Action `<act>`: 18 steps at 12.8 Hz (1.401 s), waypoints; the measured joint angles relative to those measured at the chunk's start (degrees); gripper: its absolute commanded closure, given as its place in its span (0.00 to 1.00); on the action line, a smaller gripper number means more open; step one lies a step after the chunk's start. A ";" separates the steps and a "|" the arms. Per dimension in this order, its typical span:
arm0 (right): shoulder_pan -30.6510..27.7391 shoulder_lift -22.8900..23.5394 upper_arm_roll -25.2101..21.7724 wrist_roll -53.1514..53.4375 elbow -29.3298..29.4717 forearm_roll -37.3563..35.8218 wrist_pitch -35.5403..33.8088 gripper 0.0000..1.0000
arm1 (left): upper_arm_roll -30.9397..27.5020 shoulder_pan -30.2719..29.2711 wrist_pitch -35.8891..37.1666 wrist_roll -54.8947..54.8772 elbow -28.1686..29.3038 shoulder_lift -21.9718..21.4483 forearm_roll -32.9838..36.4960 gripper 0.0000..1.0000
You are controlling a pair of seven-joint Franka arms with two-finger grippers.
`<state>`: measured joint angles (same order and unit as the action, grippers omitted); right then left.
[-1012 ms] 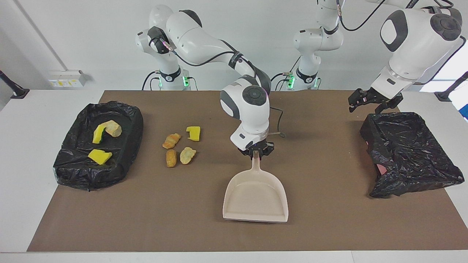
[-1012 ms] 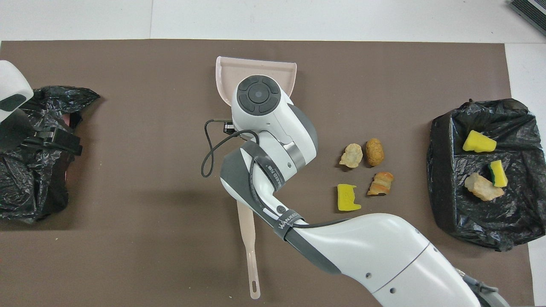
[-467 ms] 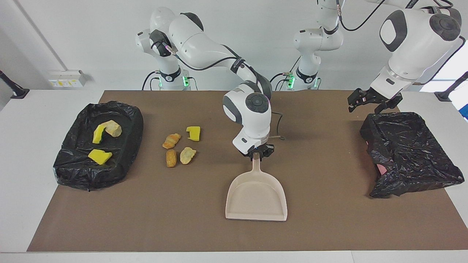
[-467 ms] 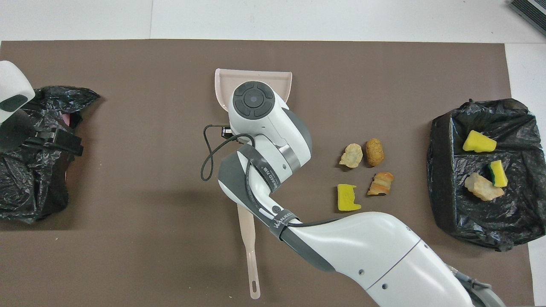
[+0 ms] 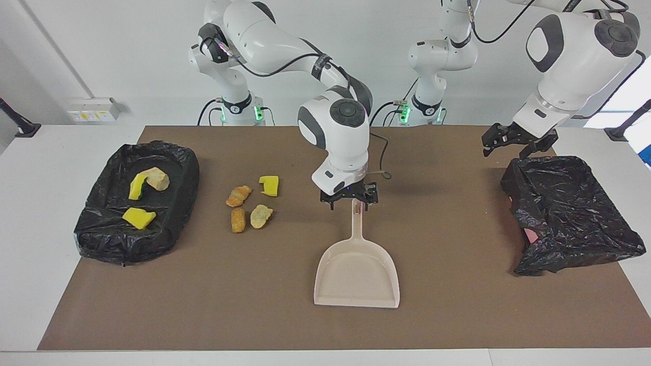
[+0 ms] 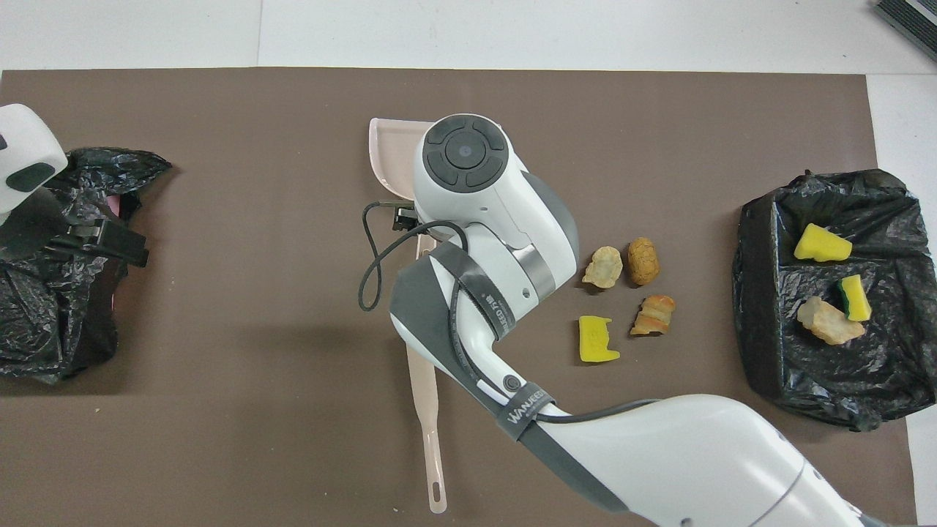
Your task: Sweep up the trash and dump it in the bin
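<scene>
A brown mat (image 5: 457,315) fills the frame, with a black-lined bin (image 5: 136,203) at left of the facing view and a second black-bagged bin (image 5: 569,213) at right. The right arm reaches in from upper left to centre frame, its right gripper (image 5: 349,199) hanging just above the top of the dustpan's handle, fingers spread wide and holding nothing; the beige dustpan (image 5: 357,274) lies flat at lower centre, mouth turned away from the robots, apparently just set down so it can receive a sweep. The left gripper (image 5: 513,144) waits at upper right over the near rim of the bagged bin, likewise open and empty. A beige brush handle (image 6: 428,432) shows in the overhead view, lower centre, under the arm. Trash is split: three scraps (image 5: 145,193) sit in the lined bin, while four scraps (image 5: 252,202) lie on the mat left of centre, between that bin and the dustpan, not yet swept.
</scene>
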<state>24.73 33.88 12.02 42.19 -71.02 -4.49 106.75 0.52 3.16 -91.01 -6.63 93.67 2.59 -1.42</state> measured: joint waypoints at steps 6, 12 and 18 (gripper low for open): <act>3.73 -21.64 0.46 -0.08 -24.89 7.94 -2.17 0.00 | 0.47 9.40 -9.41 0.33 0.47 6.16 0.00 0.00; 14.58 -36.81 0.66 1.14 -54.54 15.15 12.13 0.00 | 0.61 17.91 -21.23 5.45 0.53 14.80 0.00 0.00; 19.13 -33.65 0.61 2.45 -60.18 15.27 22.48 0.00 | 0.62 22.14 -33.68 11.93 0.45 19.07 -1.55 0.00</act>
<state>43.86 0.23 12.62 44.65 -131.20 10.78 129.23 1.14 25.31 -124.69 5.30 94.12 21.66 -2.97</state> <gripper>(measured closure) 0.000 0.000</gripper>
